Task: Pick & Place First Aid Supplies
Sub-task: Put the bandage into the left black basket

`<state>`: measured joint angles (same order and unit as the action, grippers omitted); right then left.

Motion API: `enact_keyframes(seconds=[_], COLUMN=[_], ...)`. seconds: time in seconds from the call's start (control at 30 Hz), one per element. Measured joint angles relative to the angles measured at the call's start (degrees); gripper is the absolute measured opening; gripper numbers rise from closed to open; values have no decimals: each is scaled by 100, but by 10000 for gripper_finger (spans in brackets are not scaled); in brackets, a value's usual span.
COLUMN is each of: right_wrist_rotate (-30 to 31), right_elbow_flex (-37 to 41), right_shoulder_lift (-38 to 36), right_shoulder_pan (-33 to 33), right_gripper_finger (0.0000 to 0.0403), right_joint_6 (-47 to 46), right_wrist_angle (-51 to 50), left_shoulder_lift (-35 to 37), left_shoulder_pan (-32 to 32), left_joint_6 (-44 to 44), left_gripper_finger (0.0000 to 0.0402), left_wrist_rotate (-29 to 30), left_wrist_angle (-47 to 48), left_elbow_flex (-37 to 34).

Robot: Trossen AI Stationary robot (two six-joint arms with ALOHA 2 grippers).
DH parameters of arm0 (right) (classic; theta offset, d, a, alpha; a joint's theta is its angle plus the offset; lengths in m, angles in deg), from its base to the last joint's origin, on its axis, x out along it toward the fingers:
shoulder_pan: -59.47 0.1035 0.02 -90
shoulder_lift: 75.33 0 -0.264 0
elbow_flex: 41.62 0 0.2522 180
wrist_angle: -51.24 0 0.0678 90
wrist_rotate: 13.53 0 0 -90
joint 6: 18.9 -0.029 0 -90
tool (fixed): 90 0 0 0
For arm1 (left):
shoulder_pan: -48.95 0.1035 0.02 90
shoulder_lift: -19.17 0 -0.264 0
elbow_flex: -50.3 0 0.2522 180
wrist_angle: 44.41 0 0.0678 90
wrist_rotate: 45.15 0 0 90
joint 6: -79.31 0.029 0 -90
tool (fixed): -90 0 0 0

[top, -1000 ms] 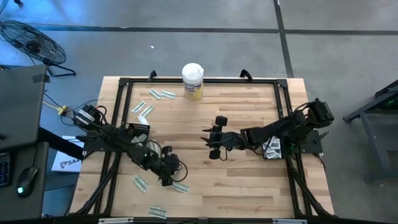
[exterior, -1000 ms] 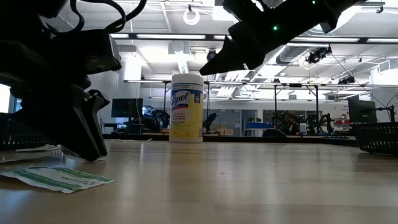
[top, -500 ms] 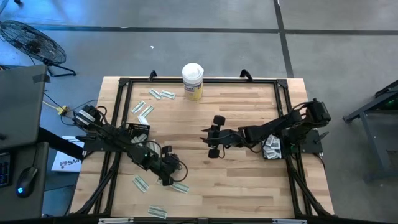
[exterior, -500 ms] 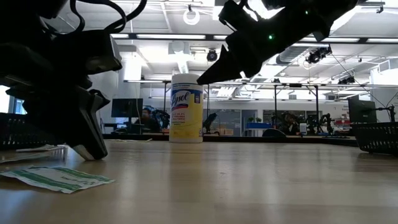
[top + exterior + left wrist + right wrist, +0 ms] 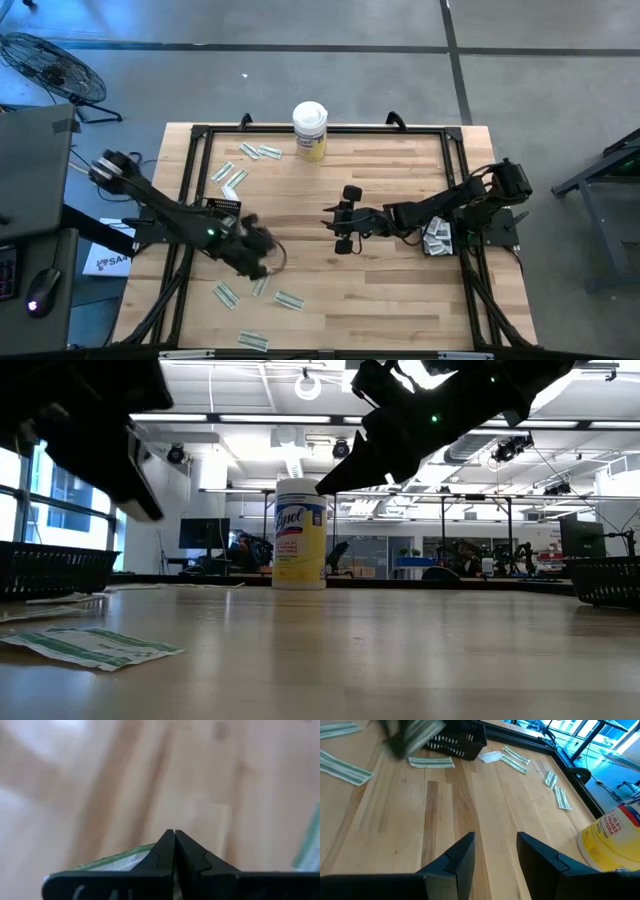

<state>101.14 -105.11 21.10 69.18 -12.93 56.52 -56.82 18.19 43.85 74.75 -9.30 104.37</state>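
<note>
The left hand (image 5: 258,262), at eight o'clock on the bench (image 5: 380,300), is pinching a green-white strip (image 5: 115,862) between closed fingers and lifting clear. Next, I judge, it is carrying it to the black basket (image 5: 222,212) nearby at nine. The right hand (image 5: 338,227) is hovering open mid-bench. More strips (image 5: 258,152) are lying at eleven.

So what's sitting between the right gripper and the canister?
Nothing. In the high view, only bare wood separates the right gripper, hovering mid-table, from the canister at the far edge. The nearest packets lie off to the canister's side.
</note>
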Motion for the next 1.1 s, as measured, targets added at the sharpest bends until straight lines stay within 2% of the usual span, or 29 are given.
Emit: enact_keyframes(seconds=[0.1, 0.2, 0.27, 0.4, 0.57, 0.7, 1.1], right_wrist_rotate=[-2, -2, -2, 0, 0, -44, -50], right_elbow_flex=[0, 0, 0, 0, 0, 0, 0], right_shoulder_lift=[-1, -1, -1, -1, -1, -1, -1], right_shoulder_pan=[0, 0, 0, 0, 0, 0, 0], right_gripper_finger=[138, 138, 138, 138, 138, 138, 138], right_joint_6=[0, 0, 0, 0, 0, 0, 0], right_wrist_angle=[7, 10, 9, 7, 6, 7, 7], left_shoulder_lift=[636, 1164, 1345, 1336, 1207, 1124, 1106], left_shoulder_pan=[0, 0, 2, 0, 2, 2, 2], left_joint_6=[-964, -2710, -3948, -5721, -6854, -6916, -5878], left_gripper_finger=[2, 3, 3, 3, 3, 3, 3], left_wrist_rotate=[674, 1513, 1853, 1896, 1713, 1589, 822], left_wrist_angle=[1074, 2376, 3243, 4369, 4276, 4016, 3762], left_elbow_flex=[2, 3, 9, -78, -628, -817, -820])
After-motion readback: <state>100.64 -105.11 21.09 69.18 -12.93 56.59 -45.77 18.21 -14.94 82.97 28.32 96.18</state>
